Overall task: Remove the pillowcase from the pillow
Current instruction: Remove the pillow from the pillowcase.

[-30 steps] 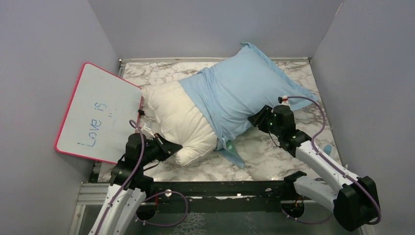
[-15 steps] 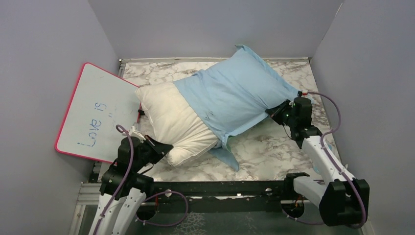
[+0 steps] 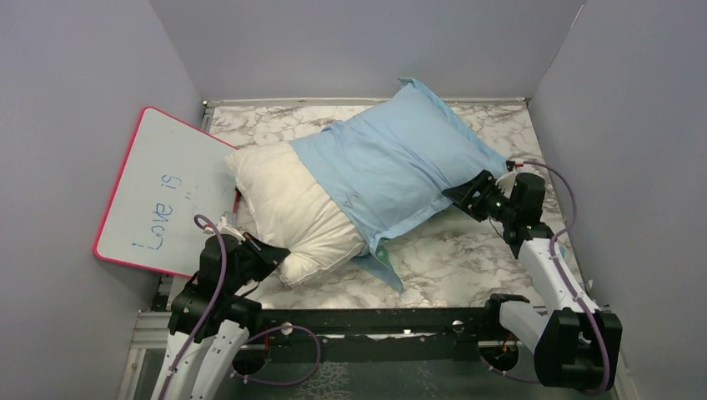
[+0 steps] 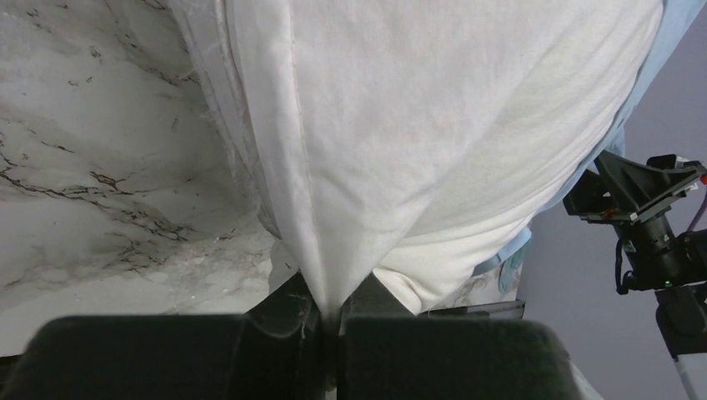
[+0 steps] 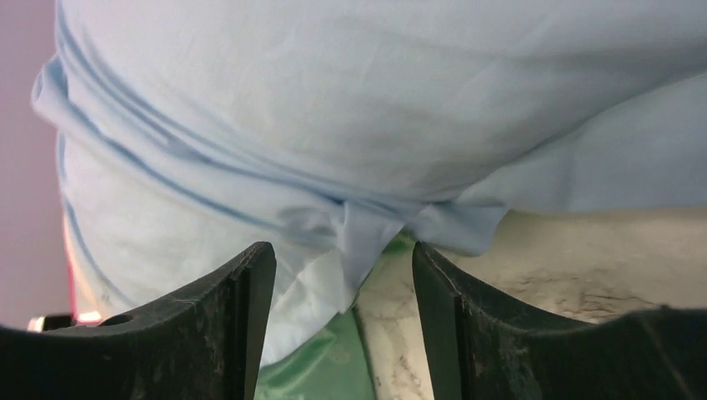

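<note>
Pillow (image 3: 288,208) lies on the desk (image 3: 467,250), half sheathed in the pillowcase (image 3: 392,167). Left jaws clench the bare pillow corner as an anchor. Right jaws gape, holding nothing, straddling a bunched pillowcase edge, probably poised to pinch and pull.

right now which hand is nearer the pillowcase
Right. The right hand is open at the edge of the pillowcase, a fold of it between its jaws. The left hand is shut on the pillow at its bare corner, apart from the cover.
</note>
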### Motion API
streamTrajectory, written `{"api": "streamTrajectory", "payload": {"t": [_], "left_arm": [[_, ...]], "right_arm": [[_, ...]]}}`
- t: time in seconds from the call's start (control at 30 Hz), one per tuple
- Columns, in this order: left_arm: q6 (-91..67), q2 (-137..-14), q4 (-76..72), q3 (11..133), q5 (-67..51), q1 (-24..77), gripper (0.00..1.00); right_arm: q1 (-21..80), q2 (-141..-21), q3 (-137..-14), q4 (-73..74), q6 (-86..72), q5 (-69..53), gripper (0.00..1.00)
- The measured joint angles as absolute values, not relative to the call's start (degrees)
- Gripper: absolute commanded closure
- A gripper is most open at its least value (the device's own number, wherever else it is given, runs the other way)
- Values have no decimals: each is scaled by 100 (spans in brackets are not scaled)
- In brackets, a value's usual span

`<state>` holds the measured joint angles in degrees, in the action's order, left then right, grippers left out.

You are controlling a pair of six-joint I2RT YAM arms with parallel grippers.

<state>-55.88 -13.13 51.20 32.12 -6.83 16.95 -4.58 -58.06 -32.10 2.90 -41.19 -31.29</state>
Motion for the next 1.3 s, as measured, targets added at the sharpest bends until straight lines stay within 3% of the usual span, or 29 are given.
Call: {"api": "streamTrajectory", "payload": {"t": [0.27, 0.47, 0.73, 1.07, 1.3], "left_arm": [[-5553, -1280, 5092, 3138, -685, 1695, 100], [-5546, -1253, 5063, 3105, -698, 1695, 100], [-5520, -1240, 5052, 3105, -768, 1686, 100], [-5524, -1164, 5033, 3052, -790, 1686, 100], [-5522, -1229, 5030, 3164, -812, 1686, 100]], "right_arm": [[-139, -5631, -2578, -283, -4412, -4263, 31], [786, -5833, -2423, -987, -4781, -4289, 52], [1358, -6226, -2294, -1555, -5365, -3872, 46], [1472, -5680, -1778, -1529, -5706, -3282, 99], [1527, -5527, -2932, 143, -4987, -1780, 100]]}}
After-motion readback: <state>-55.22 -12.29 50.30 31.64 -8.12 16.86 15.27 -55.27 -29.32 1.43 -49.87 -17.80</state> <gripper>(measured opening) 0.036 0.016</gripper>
